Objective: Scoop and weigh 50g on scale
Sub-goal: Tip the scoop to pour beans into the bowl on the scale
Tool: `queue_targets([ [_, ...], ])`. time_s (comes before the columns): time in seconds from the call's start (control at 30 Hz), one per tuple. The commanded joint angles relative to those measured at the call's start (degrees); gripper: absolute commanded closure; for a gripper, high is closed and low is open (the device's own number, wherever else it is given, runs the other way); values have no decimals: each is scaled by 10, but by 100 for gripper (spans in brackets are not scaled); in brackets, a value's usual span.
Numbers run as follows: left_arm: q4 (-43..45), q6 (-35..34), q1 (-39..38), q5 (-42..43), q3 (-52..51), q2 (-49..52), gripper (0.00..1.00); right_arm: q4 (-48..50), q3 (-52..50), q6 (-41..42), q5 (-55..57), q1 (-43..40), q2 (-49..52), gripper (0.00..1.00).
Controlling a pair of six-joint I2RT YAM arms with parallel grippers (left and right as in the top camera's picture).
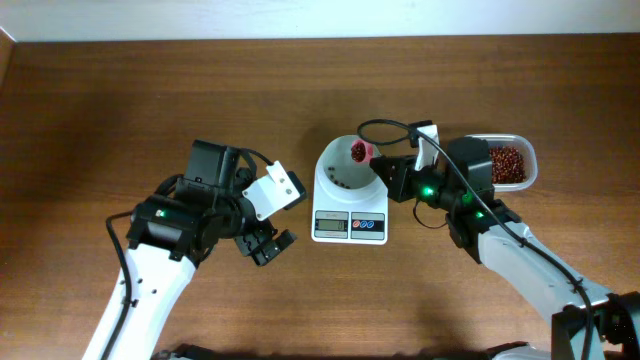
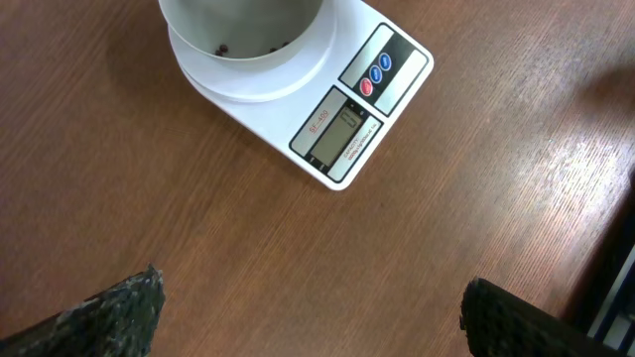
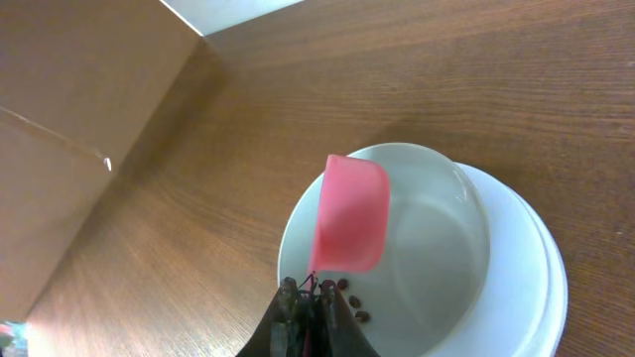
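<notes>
Right hand [image 3: 308, 291] clamped on pink scoop [image 3: 352, 223] over bowl [image 3: 466, 198] on scale [image 1: 348, 228] | left hand [image 1: 265, 243] apart, idle | few beans [image 3: 355, 300] in; I judge most weighing remains.

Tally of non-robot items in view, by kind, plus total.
Scale: 1
White bowl: 1
Pink scoop: 1
Clear tub of red beans: 1
Total: 4
</notes>
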Motion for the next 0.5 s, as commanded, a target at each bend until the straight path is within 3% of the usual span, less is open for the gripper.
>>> queue_targets([
  [0.0,1,5,3,0,11,-7,1,-7,-1,-27,12,3,3,96],
  [0.17,1,5,3,0,11,-7,1,48,0,-36,-45,3,2,96],
  [0.27,1,5,3,0,11,-7,1,-33,0,-81,28,3,2,96],
  [0.47,1,5,3,0,11,-7,1,-25,0,-81,3,3,2,96],
])
